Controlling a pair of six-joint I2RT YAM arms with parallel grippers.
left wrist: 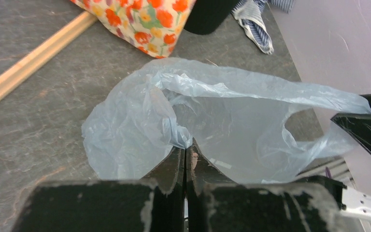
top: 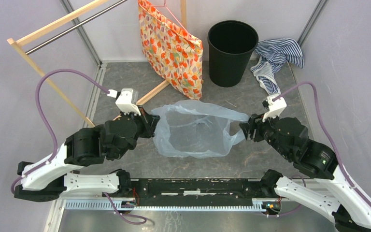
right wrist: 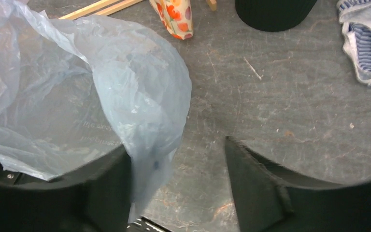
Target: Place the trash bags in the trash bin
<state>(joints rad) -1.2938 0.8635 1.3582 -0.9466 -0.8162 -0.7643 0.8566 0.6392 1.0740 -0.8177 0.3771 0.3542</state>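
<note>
Pale-blue trash bag (top: 193,128) spread over the grey surface (top: 251,157) between both arms, left fingers (left wrist: 171,168) clamped together on its edge, right fingers (right wrist: 253,176) apart with plastic draped against one, black trash bin (top: 232,53) upright well behind

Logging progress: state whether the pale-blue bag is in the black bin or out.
Out. The trash bag lies spread on the table, short of the upright trash bin, one edge pinched by the left gripper.

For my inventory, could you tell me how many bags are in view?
2: the pale-blue plastic bag mid-table; the floral bag left of the bin. More could hide inside the bin.
</note>
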